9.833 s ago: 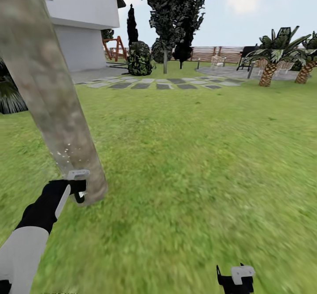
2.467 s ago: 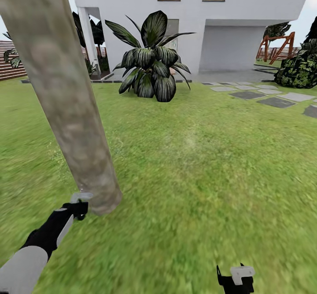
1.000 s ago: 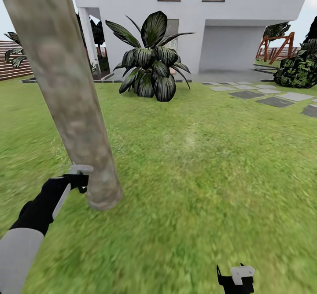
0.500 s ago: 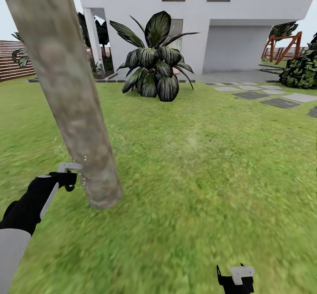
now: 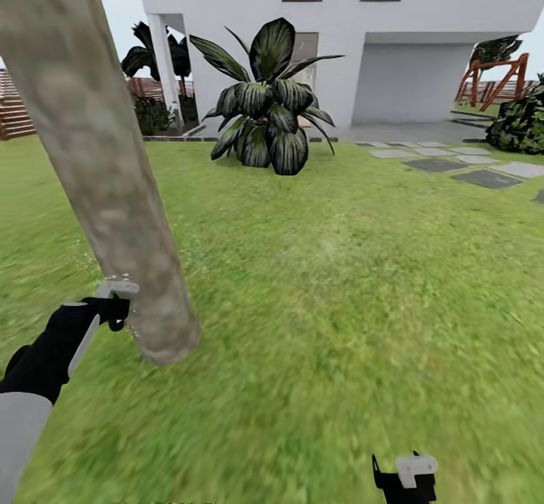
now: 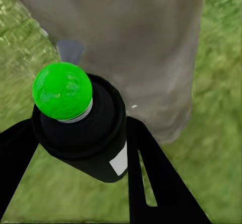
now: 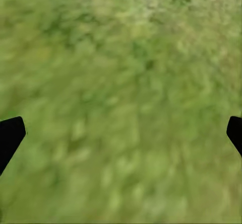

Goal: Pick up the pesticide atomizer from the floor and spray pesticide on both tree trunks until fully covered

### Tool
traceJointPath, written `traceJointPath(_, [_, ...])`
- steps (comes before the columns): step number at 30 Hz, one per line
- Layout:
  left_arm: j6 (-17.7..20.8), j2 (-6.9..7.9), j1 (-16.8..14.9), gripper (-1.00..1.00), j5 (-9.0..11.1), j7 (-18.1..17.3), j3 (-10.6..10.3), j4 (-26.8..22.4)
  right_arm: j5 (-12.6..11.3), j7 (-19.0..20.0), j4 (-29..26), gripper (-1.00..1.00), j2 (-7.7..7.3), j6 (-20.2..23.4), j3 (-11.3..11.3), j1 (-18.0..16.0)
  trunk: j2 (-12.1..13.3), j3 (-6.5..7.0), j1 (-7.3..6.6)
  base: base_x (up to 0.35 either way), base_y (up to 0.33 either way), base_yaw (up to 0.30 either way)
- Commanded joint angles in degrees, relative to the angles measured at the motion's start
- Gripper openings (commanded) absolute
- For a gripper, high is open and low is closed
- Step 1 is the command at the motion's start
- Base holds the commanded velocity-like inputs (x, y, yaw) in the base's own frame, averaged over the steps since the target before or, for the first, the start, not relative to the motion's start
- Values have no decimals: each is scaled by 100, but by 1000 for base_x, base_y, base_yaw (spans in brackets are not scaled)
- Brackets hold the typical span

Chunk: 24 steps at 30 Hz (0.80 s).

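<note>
Beside the mottled tree trunk [image 5: 113, 187], a cylindrical pesticide atomizer [image 6: 83, 128].

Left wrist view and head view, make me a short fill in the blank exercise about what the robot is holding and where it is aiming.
1. The cap of the pesticide atomizer is coloured ____.
2. The atomizer sits between the fingers of the ____ gripper.
3. That gripper is held close to the foot of the tree ____, near some white specks.
4. Below the right gripper lies only green ____.

Missing words: green; left; trunk; grass
</note>
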Motion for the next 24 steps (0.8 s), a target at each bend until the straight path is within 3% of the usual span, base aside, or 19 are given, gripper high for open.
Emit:
traceJointPath(1, [-18,11,8,-100,-1,9,6,50,0,0,0,100,0,0,3,-1,0,0,0,12,-7,261])
traceJointPath(5, [-106,21,21,-100,20,-61,516,292,3,4,0,100,0,0,7,0,0,0,0,2,-1,276])
traceJointPath(6, [-146,13,21,-100,28,-64,542,311,4,6,0,100,0,0,7,0,0,0,0,0,0,278])
traceJointPath(7, [-448,-54,22,-100,38,-67,568,483,5,8,0,100,0,0,8,-1,0,0,0,0,0,278])
traceJointPath(9, [-889,-197,22,-100,9,-54,572,898,2,8,0,100,0,0,9,0,0,0,0,0,0,278])
traceJointPath(12, [-1231,-283,21,-100,10,-43,565,1288,8,9,0,100,0,0,9,1,0,0,0,0,0,274])
traceJointPath(15, [-1279,-305,22,-100,24,-57,564,1345,9,9,0,100,0,0,9,-1,0,0,0,0,0,107])
traceJointPath(18, [-1323,-533,22,-100,-32,-26,556,1445,9,9,0,100,0,0,9,1,0,0,0,48,-138,12])
traceJointPath(24, [-1437,-598,22,-100,-23,-7,554,1456,6,9,0,100,0,0,0,0,0,0,0,105,-254,1])
